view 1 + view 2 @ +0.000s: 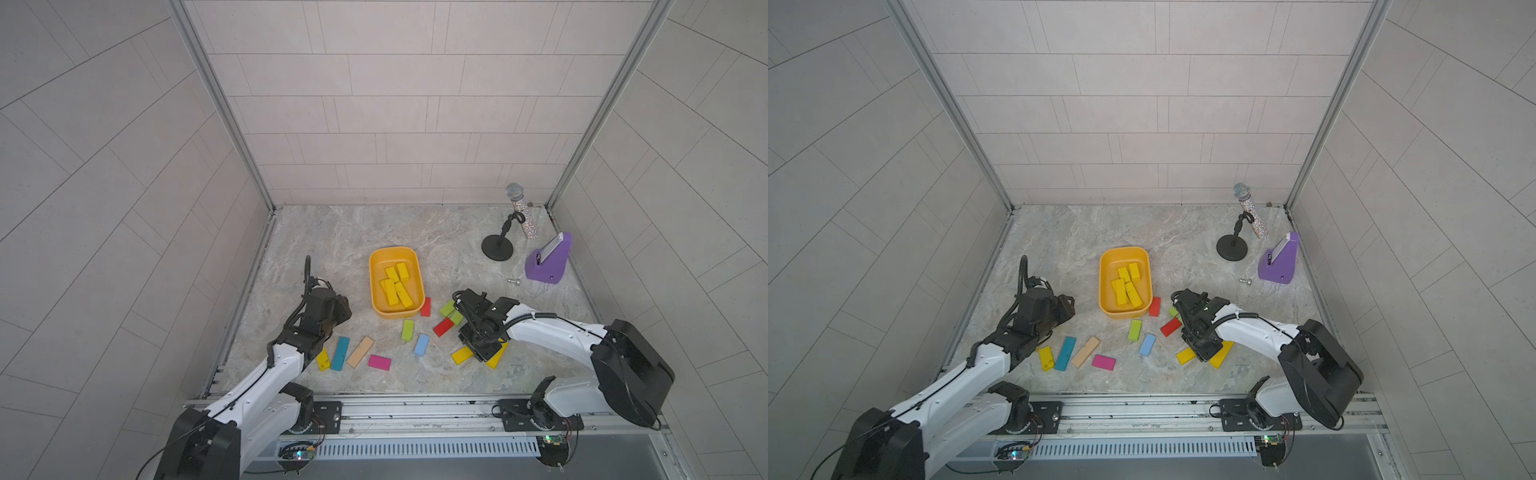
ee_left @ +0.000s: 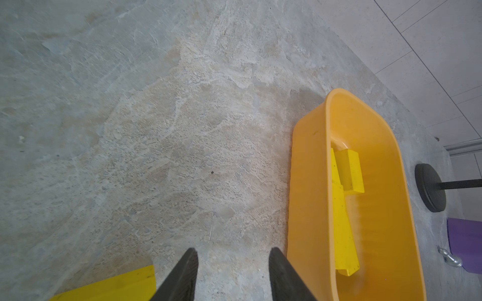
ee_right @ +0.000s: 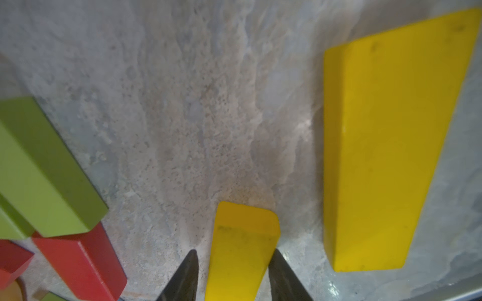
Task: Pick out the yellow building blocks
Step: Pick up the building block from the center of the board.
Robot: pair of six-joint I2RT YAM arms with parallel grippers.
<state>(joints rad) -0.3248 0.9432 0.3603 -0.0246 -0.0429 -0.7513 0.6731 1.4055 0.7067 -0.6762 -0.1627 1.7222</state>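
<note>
Tabletop [image 3: 182,117]: yellow block [image 3: 245,229] between right tool [image 3: 234,250] jaws.

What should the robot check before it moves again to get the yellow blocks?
1. Yellow block sits between the right pincer's fingers: ok.
2. Right pincer squeezing it firmly: cannot tell.
3. Left pincer open and empty: ok.
4. Room for more in the orange tub: ok.
5. Every yellow one in the tub: not ok. A flat yellow block lies beside the right pincer, and a stray yellow block lies by the teal block.
</note>
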